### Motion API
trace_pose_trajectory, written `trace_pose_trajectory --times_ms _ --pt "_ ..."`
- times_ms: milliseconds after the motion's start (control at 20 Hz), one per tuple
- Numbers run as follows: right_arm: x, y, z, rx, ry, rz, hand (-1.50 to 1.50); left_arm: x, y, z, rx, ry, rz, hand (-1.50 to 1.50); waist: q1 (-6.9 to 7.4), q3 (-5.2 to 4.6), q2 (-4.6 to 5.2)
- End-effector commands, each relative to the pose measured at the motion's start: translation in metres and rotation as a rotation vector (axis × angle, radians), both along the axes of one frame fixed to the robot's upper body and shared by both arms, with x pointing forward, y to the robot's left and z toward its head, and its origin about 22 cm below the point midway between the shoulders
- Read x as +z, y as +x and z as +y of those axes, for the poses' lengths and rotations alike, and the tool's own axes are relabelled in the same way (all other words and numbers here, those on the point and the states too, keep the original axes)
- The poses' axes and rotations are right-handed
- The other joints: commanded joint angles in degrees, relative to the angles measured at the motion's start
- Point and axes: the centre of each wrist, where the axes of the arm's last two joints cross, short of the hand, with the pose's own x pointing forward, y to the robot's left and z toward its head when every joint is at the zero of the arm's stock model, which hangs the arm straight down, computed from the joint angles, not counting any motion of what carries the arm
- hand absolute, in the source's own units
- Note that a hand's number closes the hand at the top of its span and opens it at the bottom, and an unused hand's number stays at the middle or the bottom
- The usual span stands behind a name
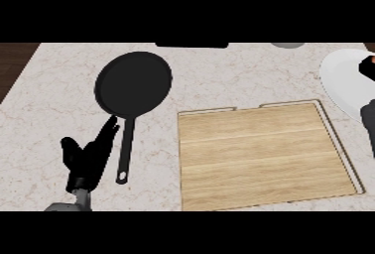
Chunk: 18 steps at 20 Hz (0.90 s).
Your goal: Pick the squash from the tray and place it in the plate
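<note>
In the head view, a pale speckled counter (51,104) fills the frame. A wooden tray (264,158) lies at lower right of centre, its board bare. A black frying pan (134,83) sits at upper left, its handle running down toward the lower left. The left hand (88,156) shows at lower left just beside that handle, fingers straight and pointing up. A white plate (345,79) is cut by the right edge at upper right. Over it, part of the right hand (368,116) shows; whether it grips anything cannot be told. Only a sliver of the squash is visible, by the right hand.
</note>
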Motion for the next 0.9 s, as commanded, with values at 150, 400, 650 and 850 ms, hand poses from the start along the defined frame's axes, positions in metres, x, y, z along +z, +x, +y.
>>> trace_pose_trajectory --times_ms 150,400,650,850 --pt "0.019 -0.021 -0.058 -0.033 0.007 -0.041 1.5 -0.014 -0.007 -0.006 -0.016 -0.019 0.058 0.0 0.12 -0.26 0.35" --pt "-0.022 -0.047 -0.082 -0.038 0.287 0.272 -1.5 -0.004 -0.001 -0.004 -0.019 -0.008 0.043 0.0 0.95 -0.2 1.08" --pt "-0.015 -0.046 -0.086 0.095 0.333 0.228 -1.5 -0.006 0.001 -0.006 -0.022 -0.026 0.044 0.0 1.43 -0.02 1.17" --pt "-0.018 -0.049 -0.087 0.164 0.309 0.103 -1.5 -0.009 -0.005 -0.004 -0.023 -0.013 0.059 0.0 1.22 0.08 1.05"
